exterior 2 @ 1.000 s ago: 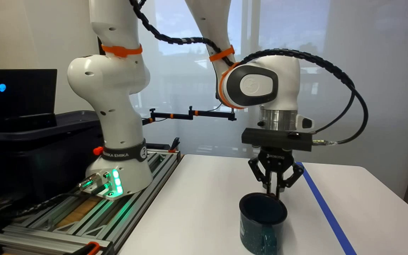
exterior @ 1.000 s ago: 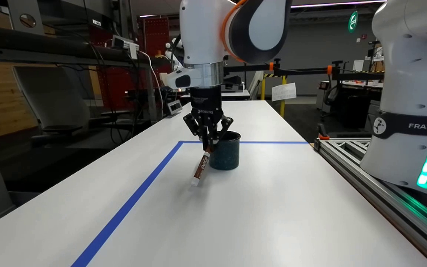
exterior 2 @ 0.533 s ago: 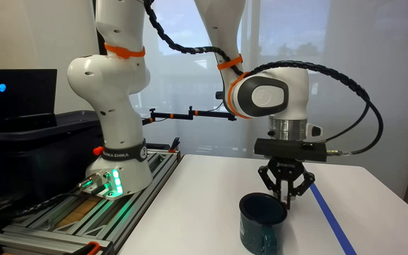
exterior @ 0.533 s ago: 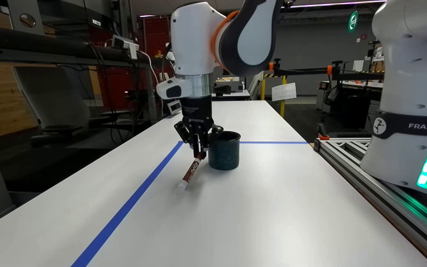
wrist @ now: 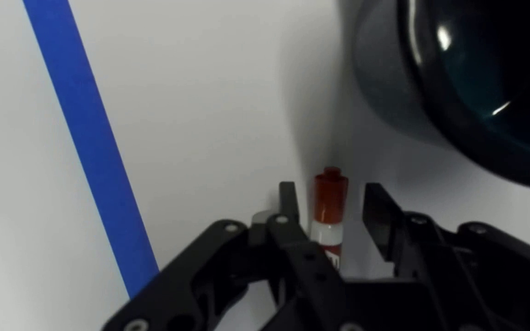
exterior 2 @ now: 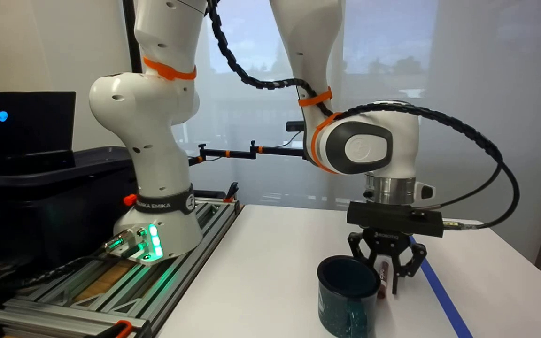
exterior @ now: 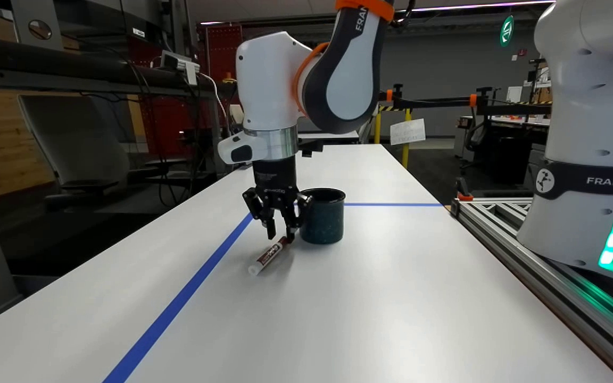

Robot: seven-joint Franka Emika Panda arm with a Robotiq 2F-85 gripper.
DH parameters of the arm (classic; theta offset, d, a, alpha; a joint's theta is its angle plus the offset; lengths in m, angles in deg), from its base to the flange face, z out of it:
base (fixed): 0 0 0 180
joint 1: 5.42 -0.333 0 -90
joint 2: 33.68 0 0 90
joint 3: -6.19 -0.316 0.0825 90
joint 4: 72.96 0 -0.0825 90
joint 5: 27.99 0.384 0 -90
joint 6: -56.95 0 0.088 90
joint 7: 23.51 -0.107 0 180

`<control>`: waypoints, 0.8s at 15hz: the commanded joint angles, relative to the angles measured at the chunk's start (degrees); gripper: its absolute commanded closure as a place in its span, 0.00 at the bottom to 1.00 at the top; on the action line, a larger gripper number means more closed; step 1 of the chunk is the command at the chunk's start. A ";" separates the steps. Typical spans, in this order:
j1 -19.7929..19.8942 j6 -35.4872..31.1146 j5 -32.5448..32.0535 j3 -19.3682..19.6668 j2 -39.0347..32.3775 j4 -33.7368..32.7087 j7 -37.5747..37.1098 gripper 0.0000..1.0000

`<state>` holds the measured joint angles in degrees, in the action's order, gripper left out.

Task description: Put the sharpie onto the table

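Observation:
The sharpie has a brown body with a white end and a reddish end. It appears to lie on the white table, left of the teal cup in that exterior view. It also shows in an exterior view beside the cup and in the wrist view. My gripper is open and low over the sharpie's reddish end. In the wrist view the gripper has a finger on each side of the sharpie, with a visible gap on the right side. The sharpie's near part is hidden by the gripper there.
The dark teal cup stands upright very close to one finger; it also shows in the wrist view. Blue tape runs along the table. The railed bench with the robot base borders the table.
My gripper has moved down and sideways, away from the cup. Its fingers were shut on the tilted sharpie and have opened. The sharpie now lies lower and flatter.

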<state>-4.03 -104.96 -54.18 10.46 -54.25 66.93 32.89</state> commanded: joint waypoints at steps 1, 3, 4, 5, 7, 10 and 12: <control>-0.46 1.66 -1.39 0.14 3.52 0.33 -2.32 0.27; 0.18 3.02 1.46 -1.44 7.03 1.76 -3.42 0.11; 0.05 5.17 3.60 -2.27 9.15 2.22 -5.44 0.02; -0.20 7.27 5.11 -2.74 10.92 2.50 -7.74 0.00; -0.67 13.36 8.08 -3.74 15.13 2.63 -12.55 0.00; -1.15 20.90 10.00 -4.30 21.36 3.08 -20.28 0.00; -1.28 25.46 10.78 -4.60 25.45 3.56 -25.74 0.00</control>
<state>-4.77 -85.24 -45.10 6.18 -36.73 67.38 14.10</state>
